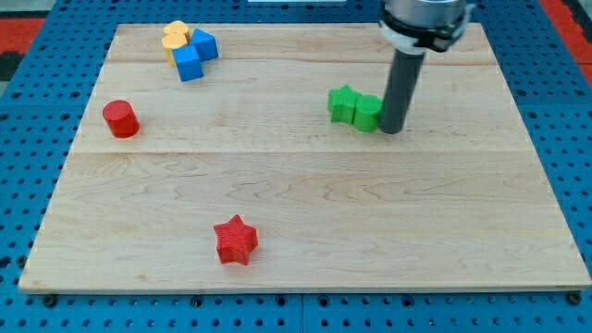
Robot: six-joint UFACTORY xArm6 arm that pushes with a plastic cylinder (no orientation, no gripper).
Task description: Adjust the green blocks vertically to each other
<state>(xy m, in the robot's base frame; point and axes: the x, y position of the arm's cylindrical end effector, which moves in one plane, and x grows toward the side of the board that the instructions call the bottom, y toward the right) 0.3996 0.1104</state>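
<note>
Two green blocks sit side by side right of the board's middle, touching each other: a green star on the left and a smaller green block on the right, its shape unclear. My tip stands on the board right against the right side of the smaller green block. The rod rises straight up from there to the arm at the view's top.
Two yellow blocks and two blue blocks cluster at the top left. A red cylinder stands at the left. A red star lies near the bottom. The wooden board rests on a blue pegboard.
</note>
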